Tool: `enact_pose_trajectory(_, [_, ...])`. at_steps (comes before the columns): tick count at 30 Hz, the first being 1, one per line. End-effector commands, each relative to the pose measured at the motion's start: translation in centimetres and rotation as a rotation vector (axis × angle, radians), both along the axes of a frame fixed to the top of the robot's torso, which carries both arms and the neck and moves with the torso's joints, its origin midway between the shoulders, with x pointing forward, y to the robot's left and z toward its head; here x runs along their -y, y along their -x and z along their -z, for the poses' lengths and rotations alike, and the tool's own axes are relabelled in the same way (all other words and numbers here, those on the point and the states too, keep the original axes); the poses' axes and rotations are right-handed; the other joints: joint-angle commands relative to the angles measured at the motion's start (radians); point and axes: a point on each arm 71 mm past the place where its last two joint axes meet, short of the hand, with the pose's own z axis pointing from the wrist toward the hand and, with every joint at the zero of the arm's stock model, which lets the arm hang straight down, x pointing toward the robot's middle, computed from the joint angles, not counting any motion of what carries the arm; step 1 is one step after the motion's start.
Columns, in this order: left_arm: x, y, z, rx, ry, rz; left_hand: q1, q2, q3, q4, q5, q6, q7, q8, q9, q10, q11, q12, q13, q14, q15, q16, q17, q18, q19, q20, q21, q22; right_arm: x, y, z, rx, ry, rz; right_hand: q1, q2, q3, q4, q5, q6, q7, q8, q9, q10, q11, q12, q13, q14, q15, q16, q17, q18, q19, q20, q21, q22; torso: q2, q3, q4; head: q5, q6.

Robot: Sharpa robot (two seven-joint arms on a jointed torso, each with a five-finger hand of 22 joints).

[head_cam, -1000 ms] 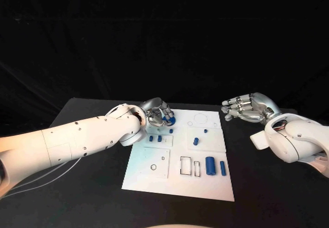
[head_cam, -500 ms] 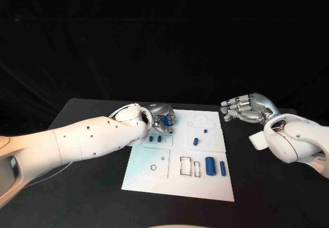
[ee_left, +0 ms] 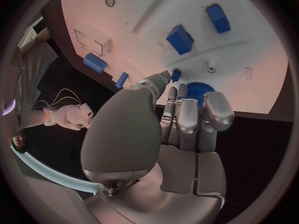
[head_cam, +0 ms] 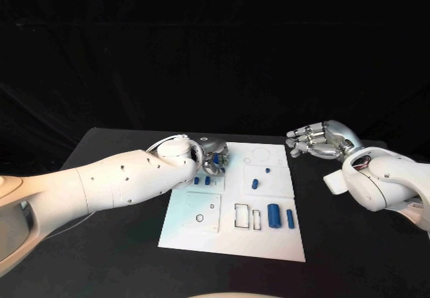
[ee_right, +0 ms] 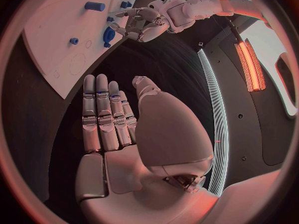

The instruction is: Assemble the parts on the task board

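Observation:
The white task board (head_cam: 235, 239) lies mid-table. My left hand (head_cam: 211, 158) is over its far left corner, fingertips (ee_left: 187, 98) on a blue gear (ee_left: 201, 89) that they hold down at the board, thumb beside it. The gear (ee_right: 109, 34) also shows from the right wrist, under the left hand (ee_right: 144, 25). A small blue peg (ee_left: 176, 74) stands just past the thumb. Two short blue pieces (head_cam: 202, 181), a blue capsule (head_cam: 256, 184), a thick blue cylinder (head_cam: 275, 216) and a thin one (head_cam: 290, 218) lie on the board. My right hand (head_cam: 319, 141) hovers right of the board, fingers apart, holding nothing.
The black table (head_cam: 358, 248) surrounds the board, with bare room to its right and front. Outlined slots (head_cam: 243, 215) and a small ring (head_cam: 200, 218) mark the board's near half. My bulky left forearm (head_cam: 117, 180) covers the table's left side.
My left arm has rolled and pushed forward, bringing the hand and gear lower onto the board's far left corner. The right hand has barely moved.

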Motion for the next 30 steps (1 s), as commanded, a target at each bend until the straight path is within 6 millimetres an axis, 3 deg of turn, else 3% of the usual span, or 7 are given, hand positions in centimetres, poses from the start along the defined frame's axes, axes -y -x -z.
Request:
enact_pose_trajectory(1, [0.4, 0.0, 0.1, -0.003, -0.028, 0.009, -0.007, 0.003, 0.001, -0.003, -0.001, 0.011, -0.001, -0.008, -0.002, 0.015, -0.001, -0.006, -0.002, 0.009, -0.002, 0.005, -0.005, -0.018, 0.01, -0.001, 0.007, 0.006, -0.2, 0.1, 0.0, 0.001, 0.002, -0.017, -0.006, 0.003, 0.006, 0.0, 0.007, -0.006, -0.002, 0.003, 0.001, -0.008, 0.002, 0.007, -0.001, -0.003, -0.001, -0.007, -0.001, 0.012, 0.002, 0.007, -0.003, -0.001, -0.001, 0.0005, 0.0009, -0.001, -0.001])
enact_pose_trajectory(8, [0.6, -0.2, 0.4, -0.022, -0.044, 0.011, 0.01, 0.018, 0.028, -0.014, 0.0, 0.025, 0.0, -0.019, -0.01, 0.041, -0.004, -0.019, -0.007, 0.011, -0.005, 0.008, -0.011, -0.021, 0.017, -0.005, 0.021, 0.023, -0.3, 0.1, 0.0, 0.001, 0.002, -0.019, -0.006, 0.003, 0.006, 0.0, 0.007, -0.006, -0.002, 0.003, 0.001, -0.008, 0.002, 0.007, -0.001, -0.003, -0.001, -0.007, -0.001, 0.012, 0.002, 0.007, -0.003, -0.001, -0.001, -0.0005, 0.001, -0.001, -0.003])
enact_pose_trajectory(30, [0.7, -0.6, 1.5, -0.065, -0.063, 0.004, 0.014, 0.036, 0.066, -0.038, -0.002, 0.07, -0.008, -0.039, -0.021, 0.114, -0.016, -0.052, -0.01, 0.011, -0.014, 0.013, -0.025, -0.026, 0.025, -0.012, 0.042, 0.049, -0.4, 0.1, 0.0, 0.001, 0.002, -0.023, -0.006, 0.004, 0.008, 0.0, 0.008, -0.006, -0.002, 0.004, 0.001, -0.008, 0.001, 0.007, -0.002, -0.002, -0.001, -0.007, -0.002, 0.012, 0.002, 0.007, -0.004, -0.002, -0.002, 0.0006, 0.0009, 0.0, -0.003])
